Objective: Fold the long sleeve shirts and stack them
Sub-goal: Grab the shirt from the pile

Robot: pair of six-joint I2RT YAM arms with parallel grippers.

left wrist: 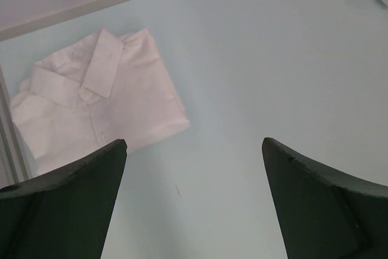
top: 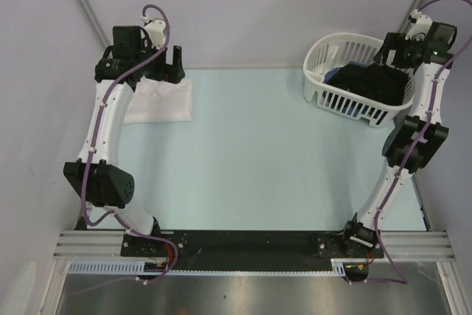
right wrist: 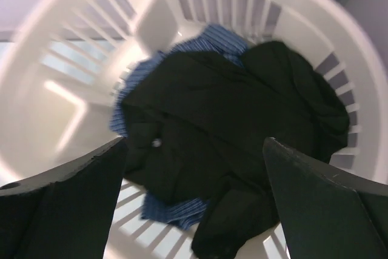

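Observation:
A folded white shirt lies at the table's back left, collar up; the left wrist view shows it too. My left gripper hangs open and empty above its far edge. A crumpled black shirt fills the white slatted basket at the back right, over a blue striped cloth. The black shirt shows a small white button in the right wrist view. My right gripper is open and empty above the basket, over the black shirt.
The pale blue table spans the middle. Grey walls close the back and sides. The basket rim rings the cloth. The arm bases sit on a black rail at the near edge.

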